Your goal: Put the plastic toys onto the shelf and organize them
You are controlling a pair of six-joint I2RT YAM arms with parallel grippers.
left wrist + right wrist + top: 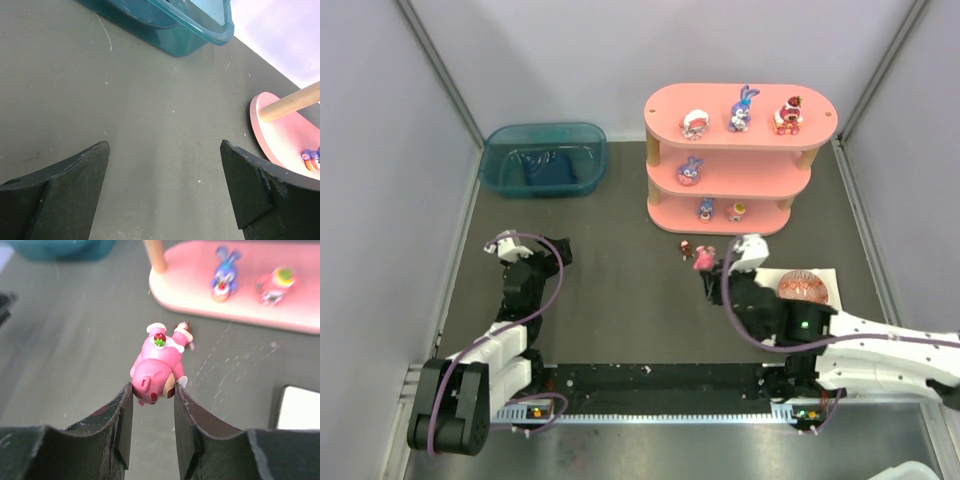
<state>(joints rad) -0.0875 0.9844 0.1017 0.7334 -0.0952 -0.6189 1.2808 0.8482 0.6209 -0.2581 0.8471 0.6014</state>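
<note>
The pink shelf point(740, 135) stands at the back right. Its top board holds three toys, among them a purple-blue bunny point(742, 110). The middle board holds one blue toy point(691, 171) and the bottom board two point(706, 208). My right gripper point(150, 387) is shut on the head of a pink figurine point(157, 357), well above the mat in front of the shelf's bottom board point(240, 307). A small dark red toy point(686, 247) lies on the mat just behind it. My left gripper point(164, 145) is open and empty over bare mat at the left point(510, 247).
A teal bin point(544, 158) stands at the back left and shows in the left wrist view point(175, 25). A patterned red-orange egg point(803, 287) sits on a white sheet point(830, 275) right of my right gripper. Grey walls close in both sides.
</note>
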